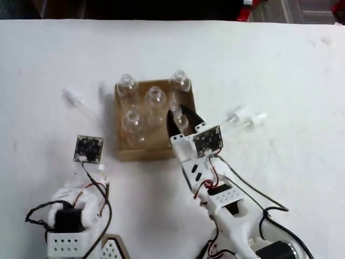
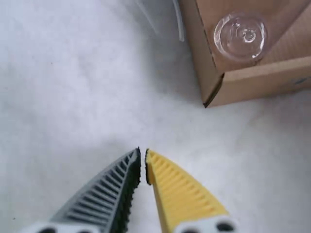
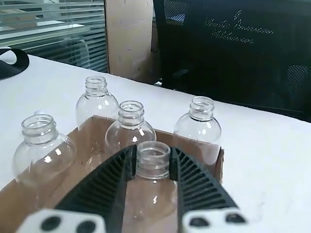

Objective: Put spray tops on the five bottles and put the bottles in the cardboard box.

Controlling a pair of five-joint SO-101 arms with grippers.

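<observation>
Grey and yellow ribbed fingers of the left gripper (image 2: 142, 158) lie pressed together on nothing, low over the white table (image 2: 73, 97), just short of the near left corner of the brown cardboard box (image 2: 214, 82); inside that corner stands a clear open-necked corner bottle (image 2: 241, 31), seen from above; the black ribbed right gripper (image 3: 153, 165) is clamped on the neck of a clear plastic held bottle (image 3: 151, 196) at the box's near right side; close behind it crowds a middle bottle (image 3: 130, 128), with a far left bottle (image 3: 96, 104) and a far right bottle (image 3: 199, 126) toward the back wall; on the table right of the box, apart from it, lies a small clear spray top (image 1: 245, 118); left of the box lies a blurred clear piece (image 1: 75, 100); beyond the table stand a black mesh chair (image 3: 233, 48) and window blinds (image 3: 48, 29)
</observation>
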